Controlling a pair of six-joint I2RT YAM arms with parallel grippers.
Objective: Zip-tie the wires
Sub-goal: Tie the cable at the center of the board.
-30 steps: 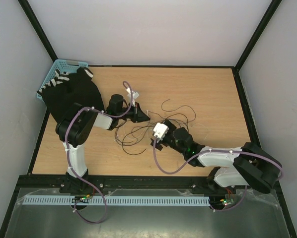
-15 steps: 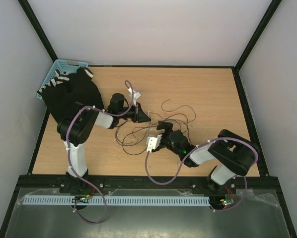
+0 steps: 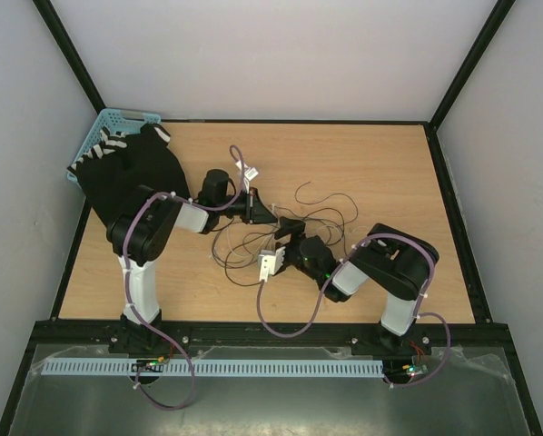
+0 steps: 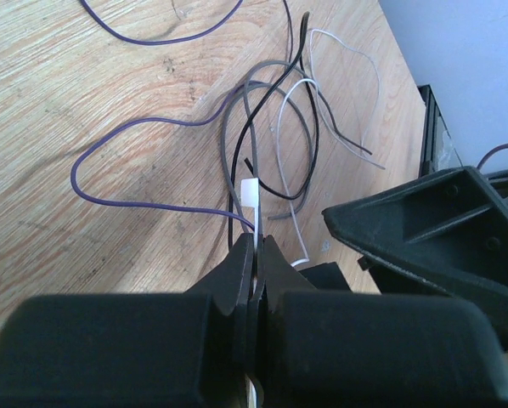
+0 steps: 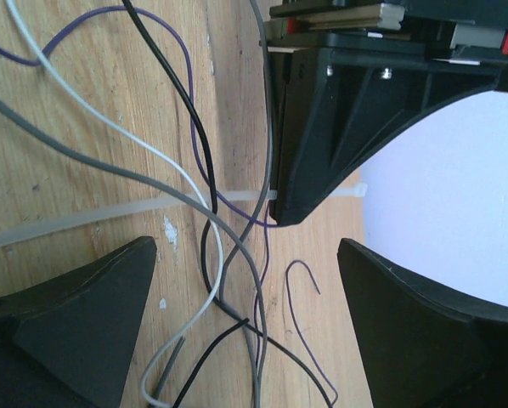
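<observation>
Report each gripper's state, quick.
Left gripper: closed on the zip tie.
Right gripper: open, holding nothing, over the wires.

Left wrist view: the zip tie (image 4: 251, 194) shows only a short white tip above the left gripper (image 4: 254, 240). The rest of it is buried between the closed fingers, which are blurred and cut by the lower edge. Right wrist view: the zip tie runs off the left edge and passes behind the left gripper's dark body. The right gripper (image 5: 247, 255) has both fingers clipped by the bottom edge. The wires (image 5: 210, 204) leave top and bottom, some ends seen. Top view: the wires are too fine to count, with the zip tie possibly lost among them. The basket (image 3: 117, 116) lies largely under the black cloth (image 3: 131, 177).
</observation>
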